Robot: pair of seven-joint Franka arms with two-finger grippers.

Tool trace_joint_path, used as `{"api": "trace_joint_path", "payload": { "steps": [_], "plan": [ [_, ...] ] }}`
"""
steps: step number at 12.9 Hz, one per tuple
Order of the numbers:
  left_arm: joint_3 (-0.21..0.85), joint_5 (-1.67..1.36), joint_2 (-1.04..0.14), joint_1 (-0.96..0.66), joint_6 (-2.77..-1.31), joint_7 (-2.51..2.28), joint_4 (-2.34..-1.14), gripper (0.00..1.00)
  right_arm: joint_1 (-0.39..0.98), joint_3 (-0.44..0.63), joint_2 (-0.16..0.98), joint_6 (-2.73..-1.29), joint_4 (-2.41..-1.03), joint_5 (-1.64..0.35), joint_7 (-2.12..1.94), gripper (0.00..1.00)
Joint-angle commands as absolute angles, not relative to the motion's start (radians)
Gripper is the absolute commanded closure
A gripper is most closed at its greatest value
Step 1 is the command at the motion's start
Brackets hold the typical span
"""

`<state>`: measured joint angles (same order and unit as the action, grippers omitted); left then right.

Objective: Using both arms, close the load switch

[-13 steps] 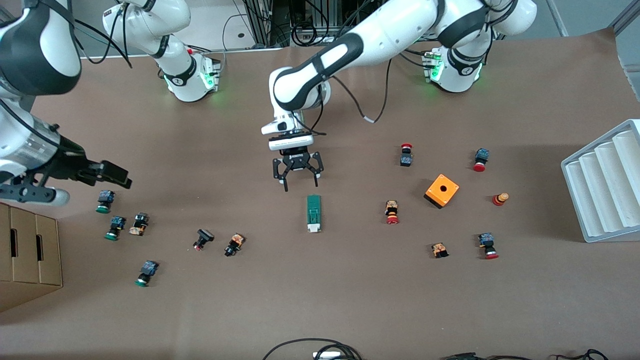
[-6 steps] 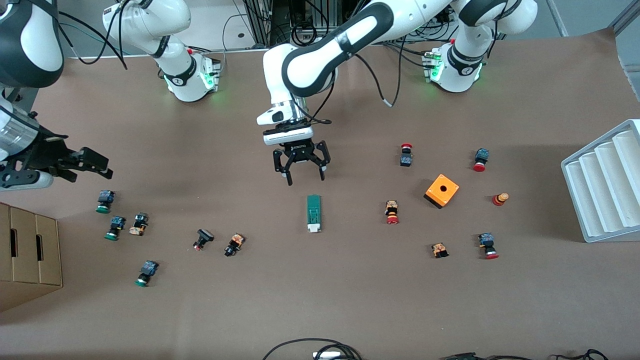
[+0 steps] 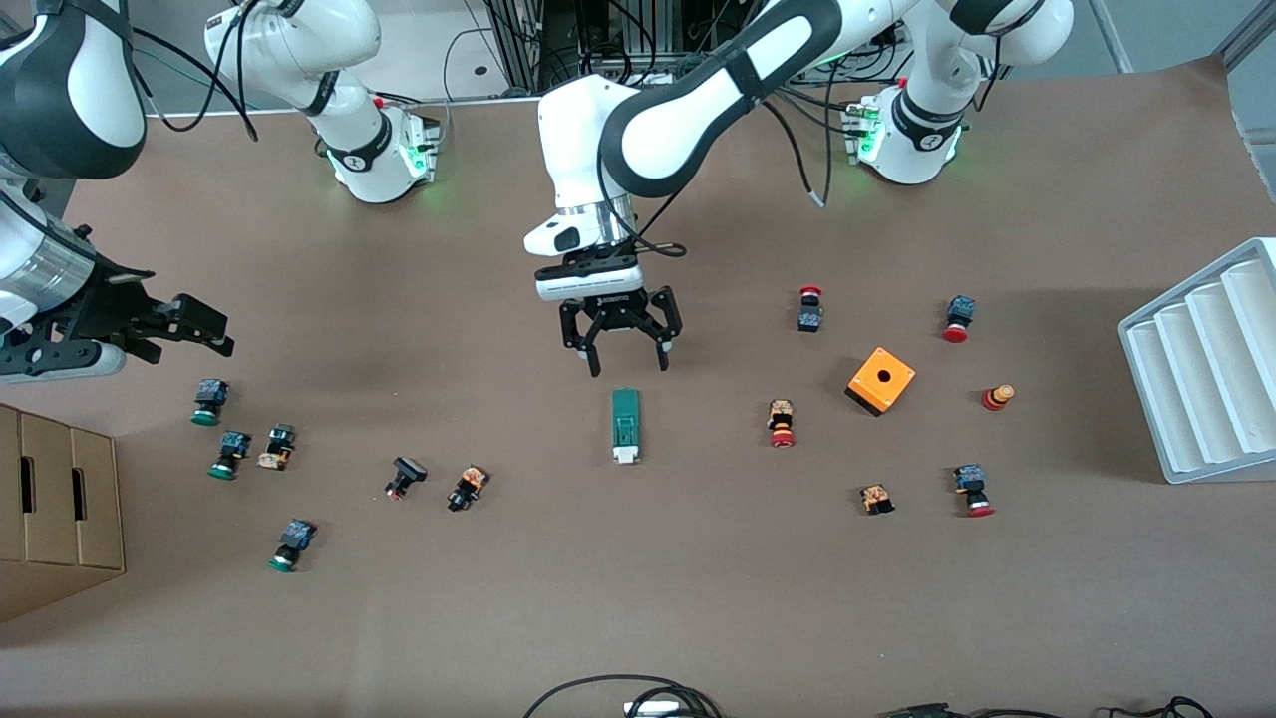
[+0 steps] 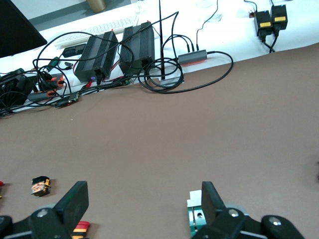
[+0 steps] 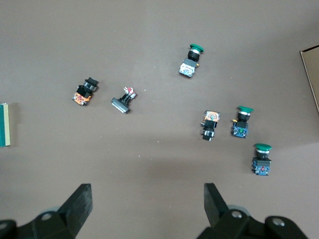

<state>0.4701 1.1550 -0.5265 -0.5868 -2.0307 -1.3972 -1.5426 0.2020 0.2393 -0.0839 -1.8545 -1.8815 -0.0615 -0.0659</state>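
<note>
Since a second ago, the left pincer (image 3: 629, 359) has shifted toward the left arm's end of the desk (image 3: 638, 598) and now hangs well above the end of the load switch (image 3: 625, 426) that points toward the robots' bases; the right pincer (image 3: 204, 329) has drawn back toward the right arm's end of the desk. The switch itself has not moved.

Both fingers of the left pincer stand spread wide apart, holding nothing and touching nothing. In the left wrist view the load switch (image 4: 195, 215) shows partly hidden by one finger. The right pincer is also spread wide and empty, up over the desk near the green-capped buttons; its wrist view looks down on that cluster.

One load switch lies near the middle of the desk, a narrow green block with its white tab at the end nearer the front camera. One orange box (image 3: 881, 380) with a hole sits toward the left arm's end. Three green-capped push buttons (image 3: 208, 401) lie at the right arm's end, with three more small button parts (image 3: 467, 488) close by. About six red-capped buttons (image 3: 782, 423) and one small orange-marked part (image 3: 876, 498) are scattered around the orange box. One white ribbed tray (image 3: 1204, 364) and one cardboard box (image 3: 58, 509) stand at opposite ends.
</note>
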Motion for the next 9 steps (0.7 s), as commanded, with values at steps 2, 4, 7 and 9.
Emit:
{"api": "trace_joint_path", "payload": {
  "steps": [2,4,7,9],
  "plan": [
    [0.471,1.057,-0.482,-0.532,-2.055,-1.223,-1.551,0.0,0.224,0.236,-0.061,-1.847,-1.836,-0.04,-0.06,0.0],
    [0.469,1.016,-0.462,-0.514,-2.1,-1.197,-1.548,0.0,0.222,0.238,-0.055,-1.842,-1.825,-0.04,-0.063,0.0],
    [0.468,0.942,-0.425,-0.473,-2.103,-1.106,-1.546,0.0,0.222,0.239,-0.051,-1.842,-1.822,-0.038,-0.068,0.0],
    [0.468,0.875,-0.397,-0.425,-2.103,-0.998,-1.546,0.0,0.222,0.239,-0.052,-1.842,-1.815,-0.038,-0.066,0.0]
  ]
}}
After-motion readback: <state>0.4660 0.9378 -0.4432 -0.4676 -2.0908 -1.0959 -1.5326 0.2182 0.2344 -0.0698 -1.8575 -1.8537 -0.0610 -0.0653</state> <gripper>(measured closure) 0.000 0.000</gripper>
